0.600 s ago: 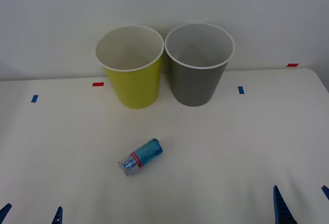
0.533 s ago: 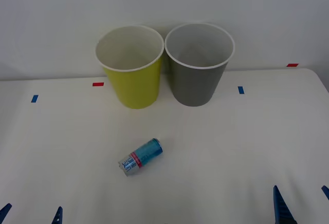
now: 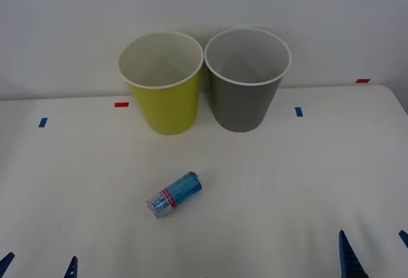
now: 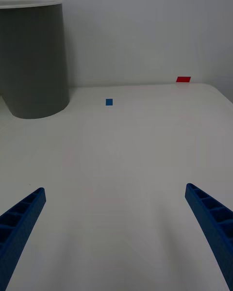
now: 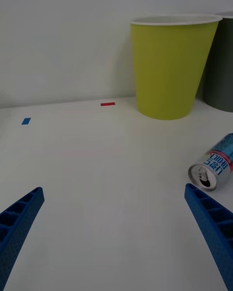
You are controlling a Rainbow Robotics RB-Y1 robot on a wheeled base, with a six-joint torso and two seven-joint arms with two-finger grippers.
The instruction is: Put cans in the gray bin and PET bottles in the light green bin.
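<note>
A slim metallic-blue can (image 3: 174, 194) with a red band lies on its side in the middle of the white table, its silver end toward me; the left wrist view shows the can (image 5: 213, 164) too. At the back stand the light green bin (image 3: 163, 83) and, to its right, the gray bin (image 3: 245, 79), both upright with nothing visible inside. My left gripper (image 3: 38, 266) is open at the near left edge, well short of the can. My right gripper (image 3: 376, 252) is open at the near right edge, with nothing between its fingers. No PET bottles are in view.
Small red tape marks (image 3: 121, 104) and blue tape marks (image 3: 298, 111) dot the table's far part. A pale wall rises right behind the bins. The table's right edge (image 3: 398, 102) curves in at the far right.
</note>
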